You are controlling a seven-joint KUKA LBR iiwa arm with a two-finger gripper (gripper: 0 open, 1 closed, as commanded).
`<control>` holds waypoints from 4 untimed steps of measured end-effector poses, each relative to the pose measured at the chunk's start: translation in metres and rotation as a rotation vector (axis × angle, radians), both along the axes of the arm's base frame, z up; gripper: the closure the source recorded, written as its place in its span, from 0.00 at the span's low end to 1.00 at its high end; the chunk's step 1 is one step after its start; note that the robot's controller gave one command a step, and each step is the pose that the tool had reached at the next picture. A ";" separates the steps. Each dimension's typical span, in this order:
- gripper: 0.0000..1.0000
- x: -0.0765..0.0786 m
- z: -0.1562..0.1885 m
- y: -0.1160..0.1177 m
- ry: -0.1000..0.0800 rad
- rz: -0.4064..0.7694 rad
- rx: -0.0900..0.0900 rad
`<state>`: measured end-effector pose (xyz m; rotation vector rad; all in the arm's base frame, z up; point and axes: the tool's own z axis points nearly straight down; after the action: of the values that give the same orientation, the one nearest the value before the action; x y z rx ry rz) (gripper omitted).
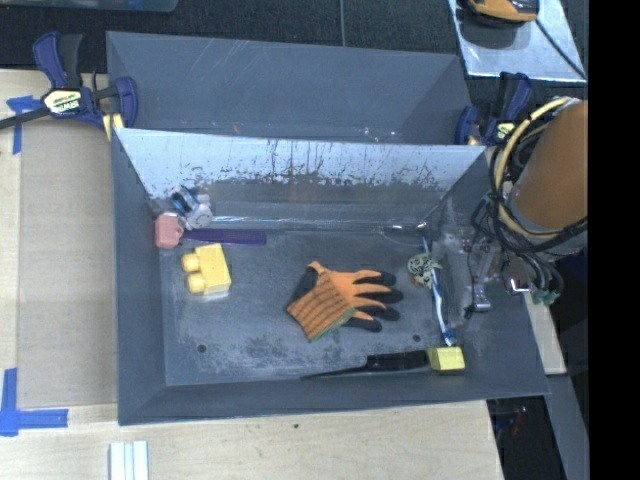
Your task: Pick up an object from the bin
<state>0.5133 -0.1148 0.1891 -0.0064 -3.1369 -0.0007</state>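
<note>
Camera view puts the gripper [474, 286] low at the right side of the bin [300, 98], just beside a thin blue stick [437, 298], perhaps touching it; whether it is open or closed I cannot tell. An orange glove [335, 298] lies mid-bin.

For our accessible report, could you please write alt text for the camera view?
A gripper hangs at the right of a grey bin, near an orange glove in its middle. A yellow block lies at the left.
</note>
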 end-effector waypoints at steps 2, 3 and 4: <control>0.00 0.030 -0.059 0.048 -0.012 0.096 -0.002; 0.00 0.038 -0.072 0.064 -0.010 0.059 -0.002; 0.00 0.057 -0.088 0.121 -0.013 0.134 0.001</control>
<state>0.5700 0.0058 0.1009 0.2042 -3.1437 -0.0024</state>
